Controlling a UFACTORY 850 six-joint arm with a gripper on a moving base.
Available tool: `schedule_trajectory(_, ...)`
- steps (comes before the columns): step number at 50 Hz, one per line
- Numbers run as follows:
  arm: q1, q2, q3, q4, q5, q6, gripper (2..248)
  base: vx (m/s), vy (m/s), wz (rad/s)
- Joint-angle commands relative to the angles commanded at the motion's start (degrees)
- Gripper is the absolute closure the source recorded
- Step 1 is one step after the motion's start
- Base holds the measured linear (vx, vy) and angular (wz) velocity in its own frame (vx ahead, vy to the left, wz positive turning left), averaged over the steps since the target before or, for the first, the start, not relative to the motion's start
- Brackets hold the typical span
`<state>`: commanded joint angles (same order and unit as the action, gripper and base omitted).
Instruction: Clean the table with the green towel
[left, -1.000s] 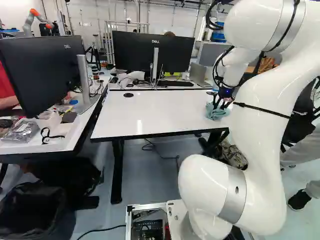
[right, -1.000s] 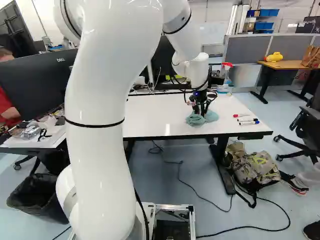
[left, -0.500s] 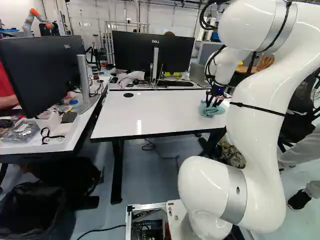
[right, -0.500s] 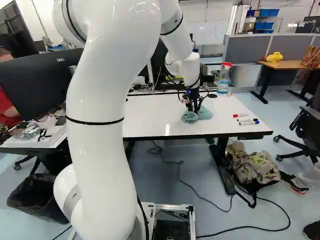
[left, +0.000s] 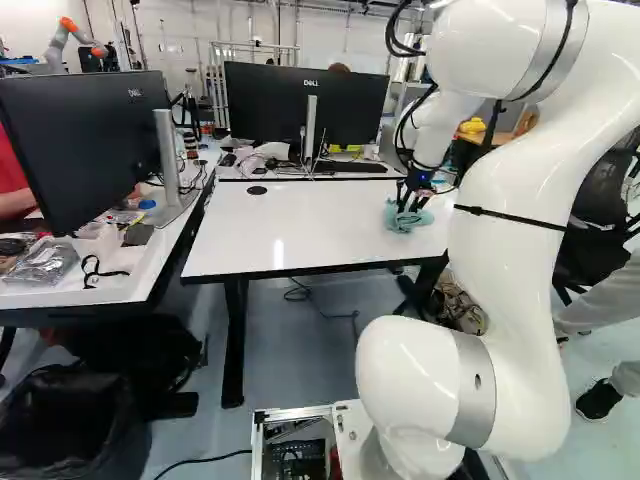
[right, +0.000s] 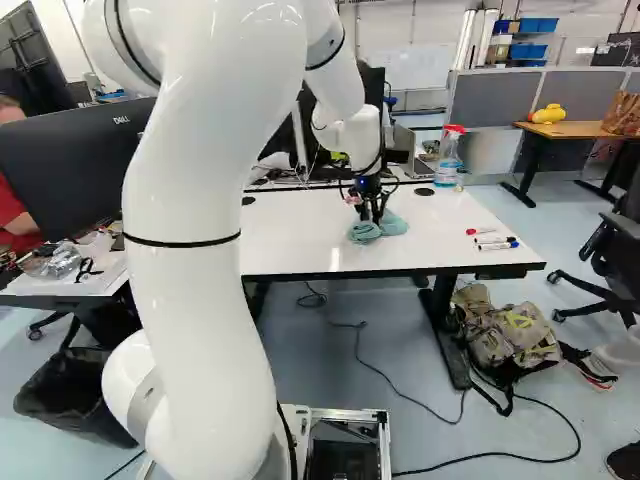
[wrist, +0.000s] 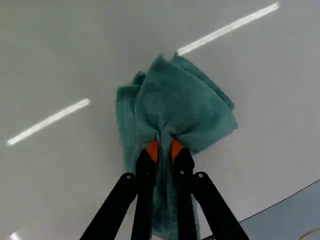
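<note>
At the right part of the white table (left: 290, 235), my gripper (right: 372, 218) points down onto the green towel (right: 392, 225). Seen from the wrist, the gripper (wrist: 164, 150) has a pinched fold of the bunched towel (wrist: 180, 105) between its orange pads, touched from both sides. The cloth spreads out ahead of the fingers and also runs back beneath them. In the left base view the towel (left: 400, 217) lies on the tabletop under the fingers.
Several markers (right: 495, 242) lie near the table's right end. A spray bottle (right: 448, 157) stands at the back right corner. Monitors (left: 305, 105) and a laptop are behind the table; a side desk with a monitor (left: 85, 145) is left. A backpack (right: 505, 335) rests on the floor.
The arm has swung leftward in both base views, and the towel has slid along the tabletop with the gripper, away from the markers. The base has stayed put.
</note>
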<state>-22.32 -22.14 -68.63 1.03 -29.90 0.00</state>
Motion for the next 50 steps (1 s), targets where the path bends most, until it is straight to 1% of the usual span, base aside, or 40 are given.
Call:
schedule_trajectory(15,2.4,2.1,2.8,0.0,0.0,0.0,199,0.000,0.000,0.000)
schedule_trajectory(23,3.3,3.7,4.8,0.0,0.0,0.0,199,0.000,0.000,0.000)
schedule_trajectory(37,3.8,7.1,9.0,0.0,0.0,0.0,199,0.000,0.000,0.000)
schedule_trajectory(50,3.3,10.2,12.9,0.0,0.0,0.0,199,0.000,0.000,0.000)
